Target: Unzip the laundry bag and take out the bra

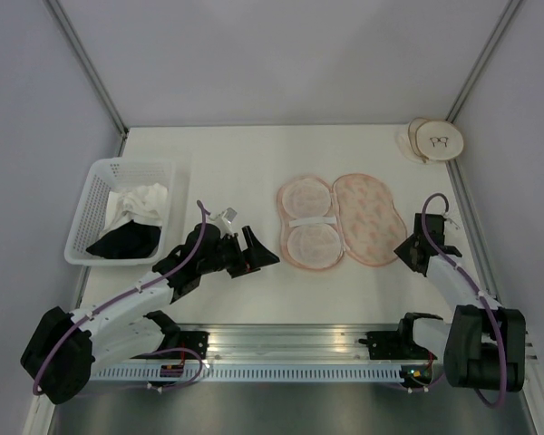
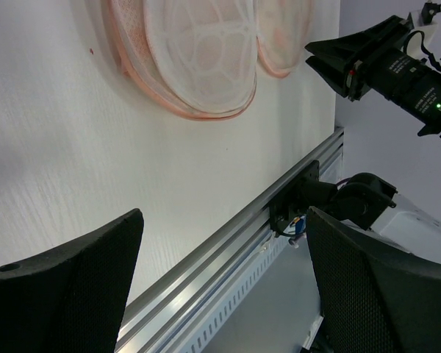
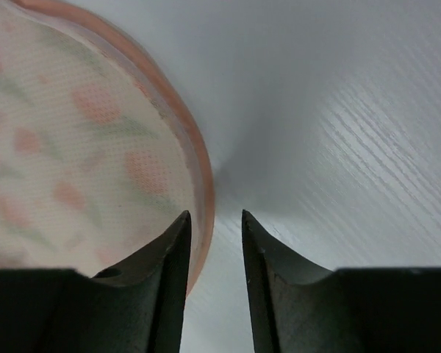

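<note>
The laundry bag (image 1: 340,220) lies between the basket (image 1: 89,210) and the right gripper (image 1: 402,250).

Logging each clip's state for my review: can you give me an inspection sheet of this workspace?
Surface: white table, wood-grain texture.
Job's things: laundry bag lies opened flat, mid-table; white garment, likely the bra, in the basket.
Clutter: black cloth in basket; round pouch at far right corner.
End effectors: left end effector open, left of bag; right end effector slightly open at bag's right rim, holding nothing.
Cables: purple cable along each arm.
Surroundings: grey walls, metal rail at near edge.
</note>
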